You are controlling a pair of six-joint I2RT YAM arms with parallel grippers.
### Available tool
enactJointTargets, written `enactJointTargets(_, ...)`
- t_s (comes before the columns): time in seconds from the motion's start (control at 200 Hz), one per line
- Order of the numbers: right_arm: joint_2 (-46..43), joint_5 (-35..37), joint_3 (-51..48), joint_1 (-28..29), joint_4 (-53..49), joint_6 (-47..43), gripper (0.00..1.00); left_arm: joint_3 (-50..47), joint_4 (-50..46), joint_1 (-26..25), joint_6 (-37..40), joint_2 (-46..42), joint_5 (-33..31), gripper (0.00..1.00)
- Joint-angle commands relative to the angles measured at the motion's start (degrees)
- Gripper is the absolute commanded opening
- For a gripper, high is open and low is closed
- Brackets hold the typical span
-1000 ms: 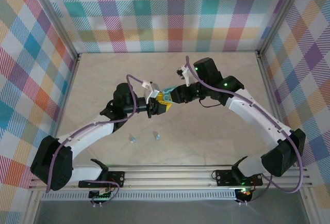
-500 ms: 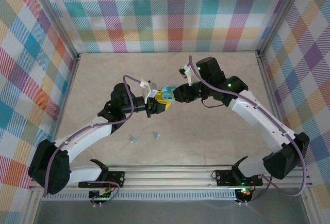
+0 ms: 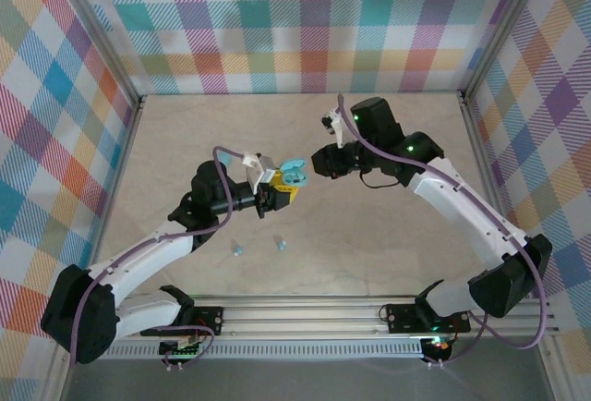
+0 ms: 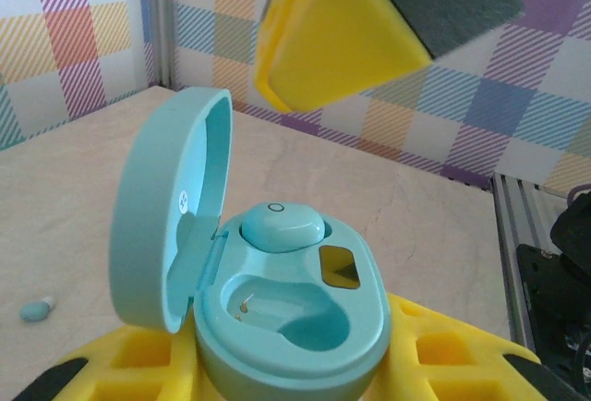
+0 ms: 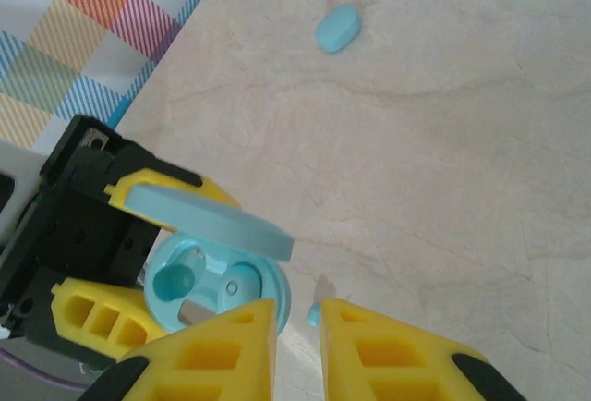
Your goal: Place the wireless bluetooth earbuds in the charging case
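My left gripper (image 3: pixel 273 190) is shut on the light-blue charging case (image 3: pixel 288 176), holding it above the table with its lid (image 4: pixel 166 216) swung open. One earbud (image 4: pixel 282 225) sits in the far slot and the near slot (image 4: pixel 286 313) is empty. My right gripper (image 3: pixel 320 161) hovers just right of the case, apart from it; only a narrow gap separates its yellow fingers (image 5: pixel 208 355) and nothing is between them. Two loose earbuds (image 3: pixel 238 249) (image 3: pixel 280 245) lie on the table nearer the arm bases. The right wrist view shows another light-blue thing far off (image 5: pixel 337 29) and one of them down through the finger gap.
The beige tabletop (image 3: pixel 388 235) is walled by chequered panels at the back and both sides. A metal rail (image 3: pixel 314 313) with the arm bases runs along the near edge. A yellow finger (image 4: pixel 332 31) of the right gripper hangs above the open case in the left wrist view.
The two grippers, which met at the case a second ago, have drawn apart. The left one carried the case slightly left. The right one backed off and its fingers narrowed.
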Motion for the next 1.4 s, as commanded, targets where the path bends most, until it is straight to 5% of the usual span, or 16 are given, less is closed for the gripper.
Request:
enactJointTargets(0.0, 1.8, 0.3, 2.4, -0.7, -0.6, 1.0, 0.2, -1.6, 2.5, -0.2, 2.2, -2.0, -0.3, 0.01)
enactJointTargets(0.37, 12.9, -4.0, 4.9, -7.4, 1.5, 3.5, 0.2, 3.2, -5.1, -0.4, 10.2, -0.8, -0.8, 0.0)
enactJointTargets(0.575, 23.9, 2.9, 9.3, -8.0, 0.4, -1.3, 0.24, 2.6, -9.1, -0.4, 11.9, -3.1, -2.7, 0.0)
enactJointTargets(1.045, 53.6, 15.9, 41.2, -8.0, -14.4, -18.1, 0.27, 1.8, -10.8, -0.6, 8.5, -4.6, -5.7, 0.0)
enactJointTargets(1.395, 58.4, 10.3, 47.8, -9.4, -15.3, -16.9, 0.28, 1.1, -5.1, -0.6, 6.0, -1.0, -6.9, 0.0)
